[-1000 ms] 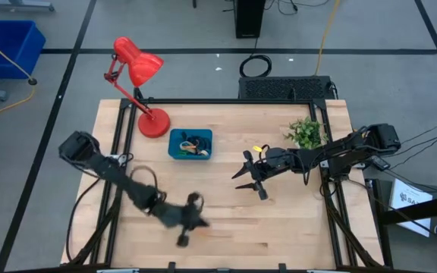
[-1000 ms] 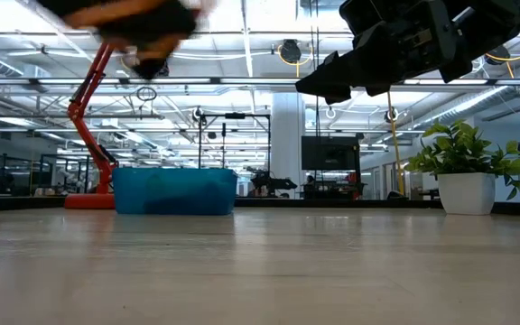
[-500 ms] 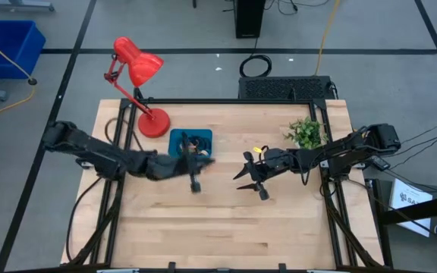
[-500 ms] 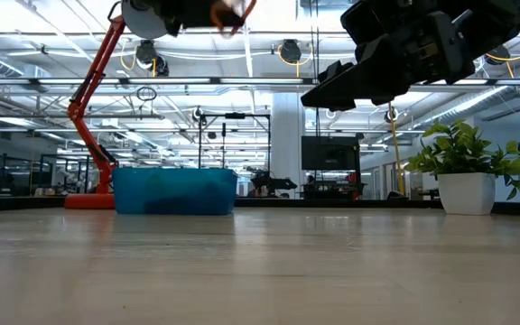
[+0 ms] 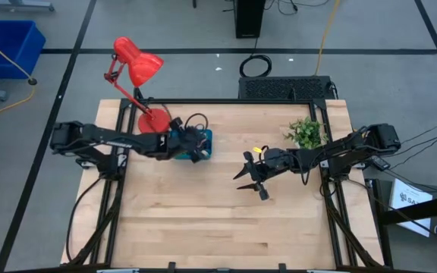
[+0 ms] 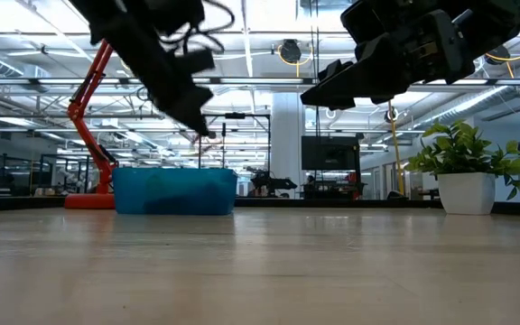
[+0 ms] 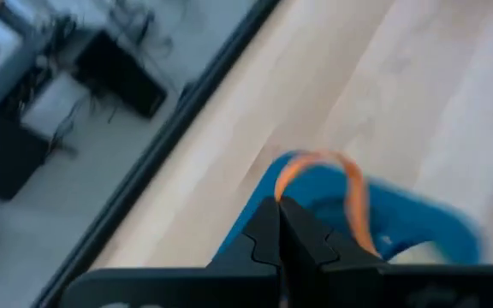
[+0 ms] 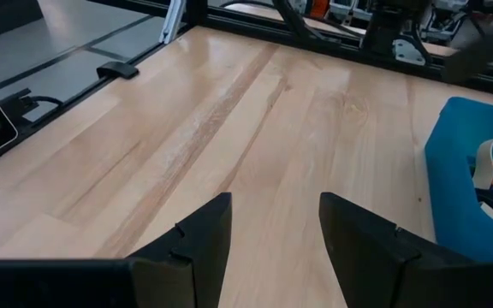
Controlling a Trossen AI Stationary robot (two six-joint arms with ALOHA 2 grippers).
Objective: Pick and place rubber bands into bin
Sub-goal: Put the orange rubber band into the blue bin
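Your left gripper swung from bench's front edge to above bin near back edge, fingers pinching orange rubber band. Right gripper hovered mid-bench, fingers apart.

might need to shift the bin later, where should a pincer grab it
Probably the bin is best taken by its rim wall, coming from above with one finger inside and one outside. It is shallow with thin upright walls. The side facing the right pincer looks free; the left pincer, shut on an orange rubber band, hangs over the bin, and the red lamp crowds the other side.
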